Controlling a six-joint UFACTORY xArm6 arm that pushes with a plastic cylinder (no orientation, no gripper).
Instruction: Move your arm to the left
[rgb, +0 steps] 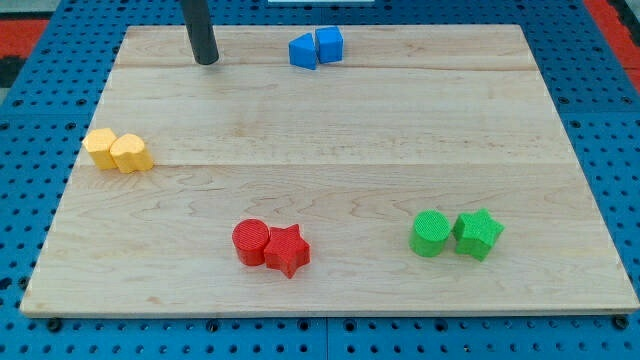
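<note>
My tip (206, 60) rests on the wooden board (330, 130) near the view's top left. Two blue blocks, one wedge-like (303, 52) and one cube (329, 44), touch each other to the tip's right at the view's top. Two yellow blocks (101, 147) (131, 154) touch at the view's left, well below the tip. A red cylinder (251, 241) and a red star (287, 249) touch at the view's bottom centre. A green cylinder (431, 233) and a green star (478, 233) sit together at the view's bottom right. The tip touches no block.
The board lies on a blue perforated surface (30, 130) that surrounds it on all sides. A red area (612, 18) shows at the view's top right corner.
</note>
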